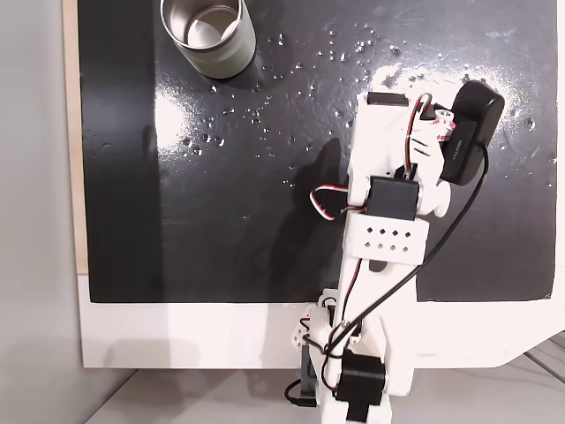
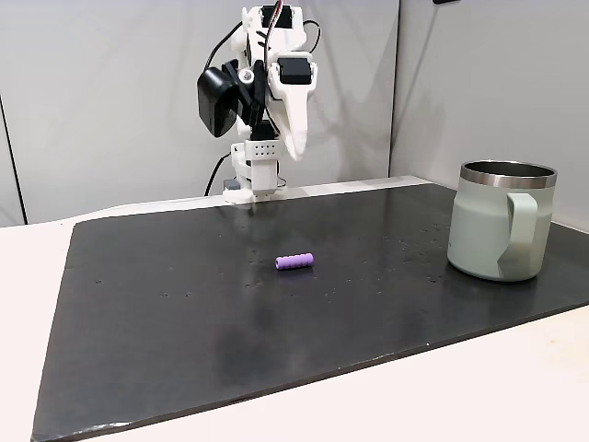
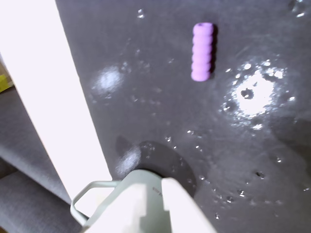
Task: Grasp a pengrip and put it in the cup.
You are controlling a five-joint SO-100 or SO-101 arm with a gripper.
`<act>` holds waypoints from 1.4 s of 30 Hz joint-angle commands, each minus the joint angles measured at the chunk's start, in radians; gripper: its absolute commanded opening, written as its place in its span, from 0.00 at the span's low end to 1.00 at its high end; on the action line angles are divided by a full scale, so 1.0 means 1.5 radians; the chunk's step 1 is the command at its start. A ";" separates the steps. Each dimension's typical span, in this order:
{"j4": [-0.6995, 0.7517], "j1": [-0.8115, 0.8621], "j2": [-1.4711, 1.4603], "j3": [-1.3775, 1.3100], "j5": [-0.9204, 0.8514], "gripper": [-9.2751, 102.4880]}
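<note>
The purple ribbed pengrip [image 2: 294, 261] lies alone on the black mat, near its middle. The wrist view has the pengrip [image 3: 202, 51] at the top, well clear of my fingers. The steel cup [image 2: 502, 221] with its pale grey-green wall stands upright at the right in a fixed view, and at the top left as the cup [image 1: 207, 35] in the other fixed view. My gripper [image 2: 296, 155] hangs above the inner part of the mat, pointing down, shut and holding nothing. In the wrist view the gripper [image 3: 163, 182] enters from the bottom, with part of the cup [image 3: 104, 218] and its handle behind it.
The black mat [image 2: 184, 313] lies on a white table and is dotted with water droplets [image 1: 256, 115]. My white arm [image 1: 380, 221] reaches in from the bottom right in a fixed view and covers part of the mat. A white wall stands behind.
</note>
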 commanded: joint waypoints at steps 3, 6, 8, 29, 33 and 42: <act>0.051 0.019 -0.115 -0.146 0.029 0.08; 0.087 0.024 -0.182 -0.214 0.052 0.08; 0.119 0.024 -0.229 -0.265 0.064 0.08; 0.209 0.033 -0.398 -0.416 0.122 0.29; 0.227 0.037 -0.439 -0.461 0.127 0.30; 0.263 0.040 -0.527 -0.544 0.130 0.29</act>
